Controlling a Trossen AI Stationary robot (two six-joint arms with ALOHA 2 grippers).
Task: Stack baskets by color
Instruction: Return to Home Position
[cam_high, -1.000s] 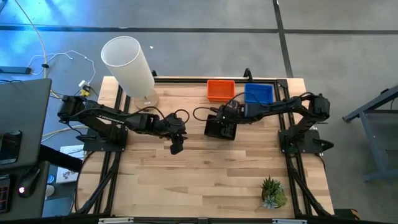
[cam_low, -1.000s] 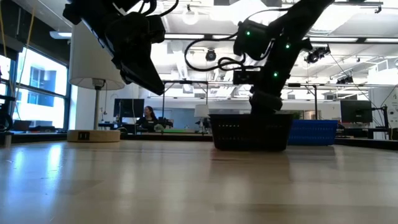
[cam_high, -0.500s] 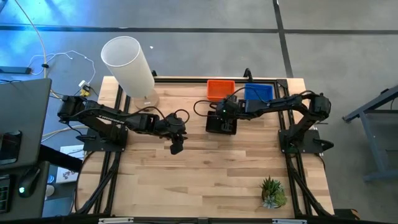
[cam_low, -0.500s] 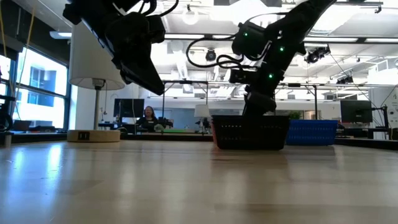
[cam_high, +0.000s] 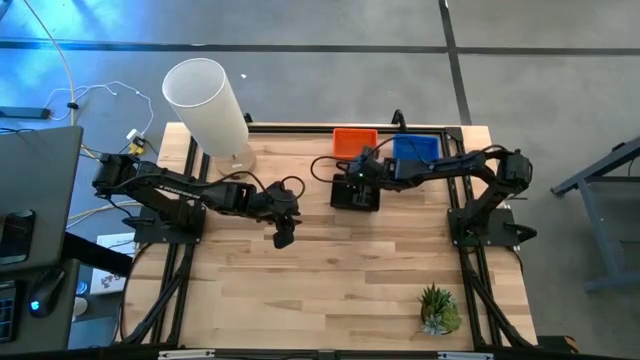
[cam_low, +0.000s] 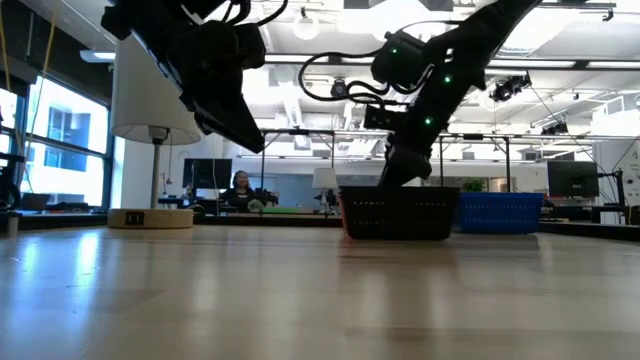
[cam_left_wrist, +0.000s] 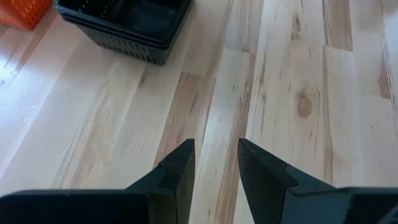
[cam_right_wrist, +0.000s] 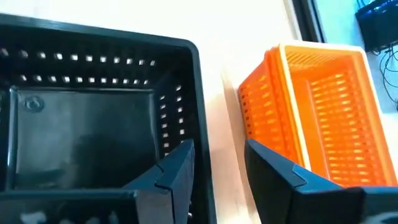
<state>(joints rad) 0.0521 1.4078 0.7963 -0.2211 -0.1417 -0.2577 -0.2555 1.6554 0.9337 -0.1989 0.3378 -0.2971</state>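
Baskets: black stack (cam_high: 355, 196) at top centre of the table (cam_high: 330, 285), just below orange stack (cam_high: 355, 143), blue stack (cam_high: 416, 150) beside orange | step: we judge sorting done, right arm still at black stack | next: lift straight up, clear of the rim | look: nested mesh, level | right gripper (cam_high: 360, 180) spread, empty, just above black rim | left gripper (cam_high: 283, 238) spread, empty, over bare wood

Ceiling lights (cam_low: 300, 25) glared in the low view, leaving the left arm (cam_low: 210, 70) a dark silhouette. The table (cam_high: 330, 280) was evenly lit from above, with soft, short shadows.
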